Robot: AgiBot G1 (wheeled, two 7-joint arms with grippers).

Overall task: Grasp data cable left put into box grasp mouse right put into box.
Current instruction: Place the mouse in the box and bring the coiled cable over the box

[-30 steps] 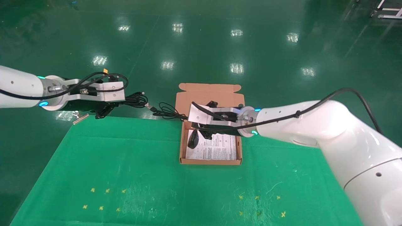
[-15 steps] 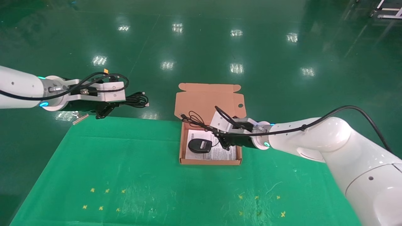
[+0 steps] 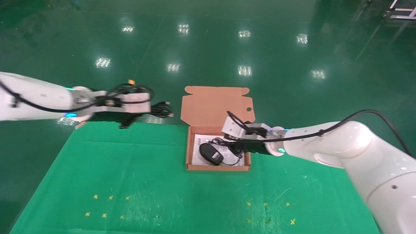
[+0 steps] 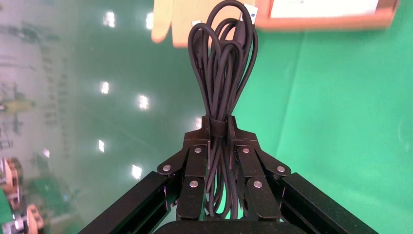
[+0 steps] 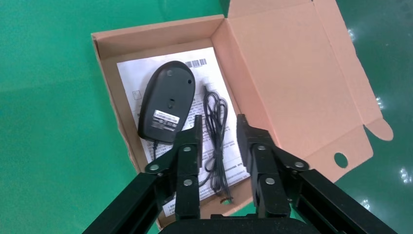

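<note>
A black data cable, looped into a tight elongated bundle, hangs from the left gripper, whose fingers are pinched on the bundle near its bound waist, out past the far-left edge of the green table cover and to the left of the box, well short of it. The bundle looks light and limp, its loops free to sway and splay, so the hold at the waist, where the strands are gathered, seems the soundest place to keep it together. The mouse lies underside up inside the box on a printed sheet, its thin cord coiled loosely beside it; hard-shelled and smooth, it would likely be best taken across its narrow sides. Just above the box's right wall, the right gripper hovers with its fingers spread and nothing between them. The box's lid flap stands open at the far side.
</note>
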